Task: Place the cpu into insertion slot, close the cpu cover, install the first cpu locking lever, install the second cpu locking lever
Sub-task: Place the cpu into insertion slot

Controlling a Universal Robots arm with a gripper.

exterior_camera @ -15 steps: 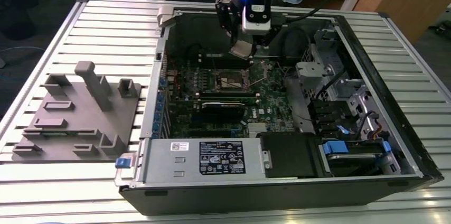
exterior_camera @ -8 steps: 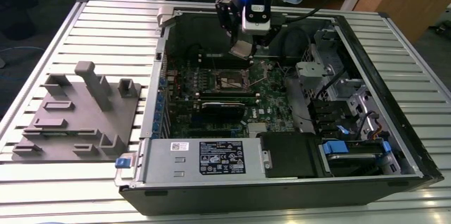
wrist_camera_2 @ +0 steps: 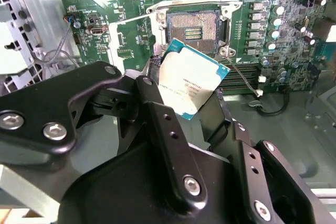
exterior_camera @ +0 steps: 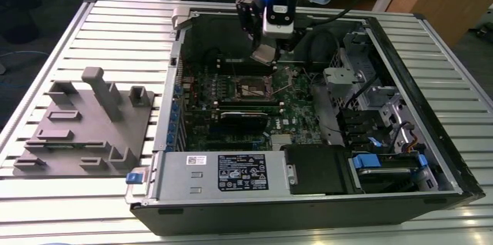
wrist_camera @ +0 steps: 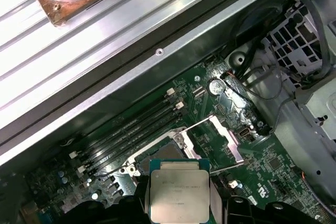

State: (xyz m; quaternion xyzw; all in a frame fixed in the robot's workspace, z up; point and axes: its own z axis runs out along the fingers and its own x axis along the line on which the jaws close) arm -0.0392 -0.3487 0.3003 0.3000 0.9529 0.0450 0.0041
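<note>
We log: black gripper pinching silver-grey square cpu | tilted, just above dark-rimmed tan insertion slot, not touching.

Even light; pale glare on slatted table

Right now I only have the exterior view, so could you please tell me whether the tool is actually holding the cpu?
Observer: Yes, in both wrist views the tool is shut on the cpu, with its silver top showing.
Operator: Thank you. Is the insertion slot free?
Observer: Yes, in the second wrist view the insertion slot is empty, its contacts bare.
Operator: Is the cpu touching it?
Observer: No, the cpu is apart from the slot, not yet seated.
</note>
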